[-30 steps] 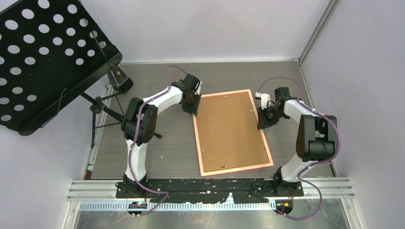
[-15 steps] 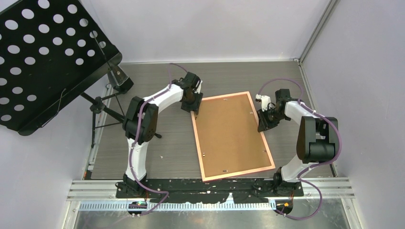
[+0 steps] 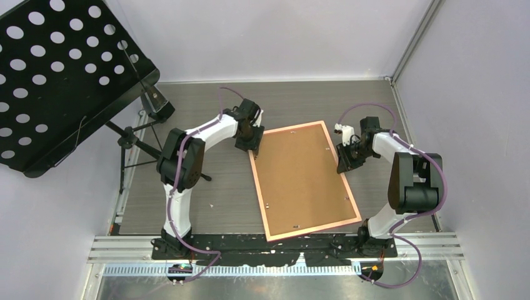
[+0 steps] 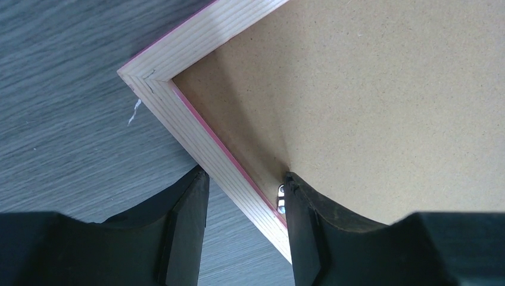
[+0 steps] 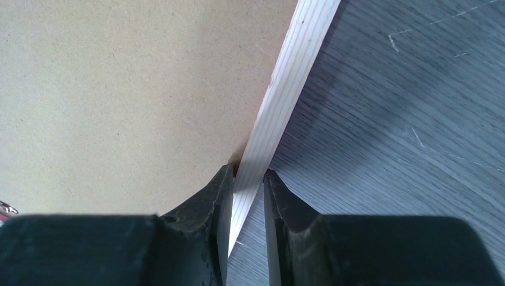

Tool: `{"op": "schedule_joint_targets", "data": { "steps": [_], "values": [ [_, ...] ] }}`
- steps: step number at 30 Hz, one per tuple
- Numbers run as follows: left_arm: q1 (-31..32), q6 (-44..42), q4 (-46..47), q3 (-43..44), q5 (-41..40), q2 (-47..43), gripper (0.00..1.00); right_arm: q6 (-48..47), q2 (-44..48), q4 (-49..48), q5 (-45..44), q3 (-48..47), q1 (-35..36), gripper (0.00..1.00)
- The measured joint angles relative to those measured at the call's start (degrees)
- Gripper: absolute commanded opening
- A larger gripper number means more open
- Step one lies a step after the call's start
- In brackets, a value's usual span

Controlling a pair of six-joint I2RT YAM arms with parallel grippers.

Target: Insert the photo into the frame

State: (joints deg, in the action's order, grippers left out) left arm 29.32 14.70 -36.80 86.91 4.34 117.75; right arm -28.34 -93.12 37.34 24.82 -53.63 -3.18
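— Brown board (image 3: 300,169) faces up: the frame (image 3: 310,225) lies on its front in the middle of the tabletop (image 3: 219,187). Its long sides run near to far, with the near end skewed right. Where is the photo?

— Nowhere in view. It may be under the board or somewhere else; I cannot tell.

— And the arms?

— The left gripper (image 4: 244,179) is open astride the left rail, just near of the far-left corner. One finger is outside against the wood, the other inside on the board beside a small metal clip (image 4: 281,199). The right gripper (image 5: 248,173) pinches the right rail about midway along, the thin wood between its jaws.

— Which step is this?

— Handling the frame by both long sides, I'd say: squaring it up, or readying it to lift or turn. Whether it is off the tabletop I can't make out.

— Next?

— If the photo isn't inside, the clips must be turned and the board lifted, which is fine work on something tiny. If it is inside, both arms must lift and turn together, or the rail slips out of one pinch.
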Motion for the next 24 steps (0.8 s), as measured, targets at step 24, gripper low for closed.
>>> {"op": "schedule_joint_targets", "data": {
  "steps": [24],
  "values": [
    [0.3,-1.2,-1.3,-4.2,3.6,-3.2,0.48,0.4,0.0,0.0,-0.1,0.0,0.0,0.05]
  ]
}}
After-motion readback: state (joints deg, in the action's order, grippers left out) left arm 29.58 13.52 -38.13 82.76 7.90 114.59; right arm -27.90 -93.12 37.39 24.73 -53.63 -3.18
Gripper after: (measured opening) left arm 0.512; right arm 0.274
